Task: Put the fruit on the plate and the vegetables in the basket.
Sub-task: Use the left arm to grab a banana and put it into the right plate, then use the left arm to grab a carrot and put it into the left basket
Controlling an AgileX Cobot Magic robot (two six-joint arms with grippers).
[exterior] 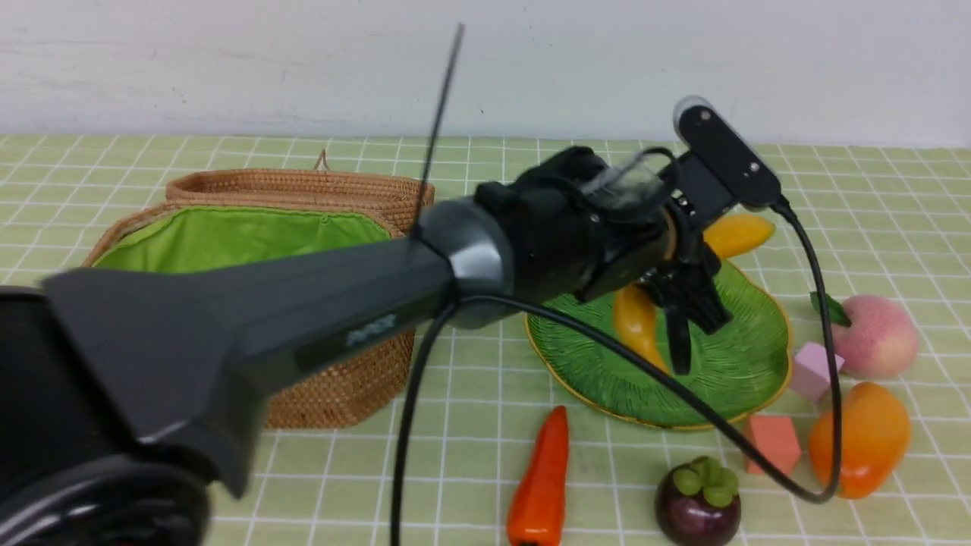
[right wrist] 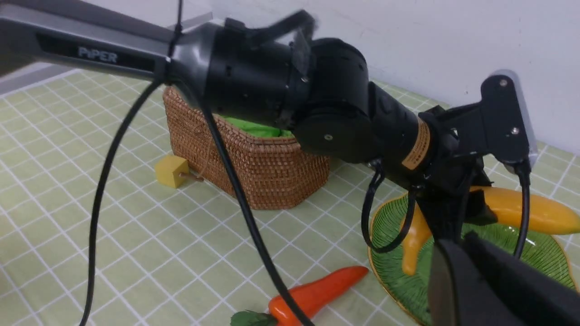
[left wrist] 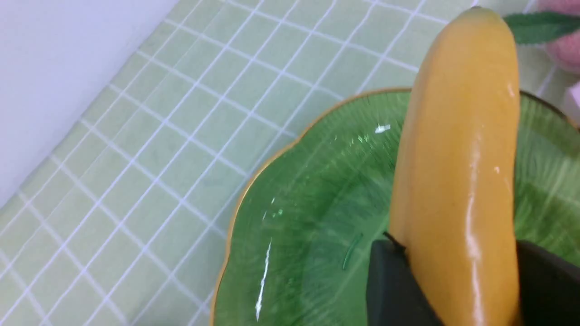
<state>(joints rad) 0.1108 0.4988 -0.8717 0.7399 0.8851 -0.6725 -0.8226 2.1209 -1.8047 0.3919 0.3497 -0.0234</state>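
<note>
The banana is held round its middle by the left jaws, over the plate; the right jaws are closed. It is judged light, stiff and slippery, so the middle is best gripped. The desk is covered by a checked cloth, with a white wall behind.

The left arm's long dark grey tapered plastic link carries pale "PiPER" lettering and ends in a smooth silver-grey collar. Beyond it is a bulky matte black wrist housing dotted with small screw heads, then a narrow amber label band. A black camera bracket has a grey edge and two bright screws. Glossy black cables hang below. The left gripper has slim matte black fingers.
</note>
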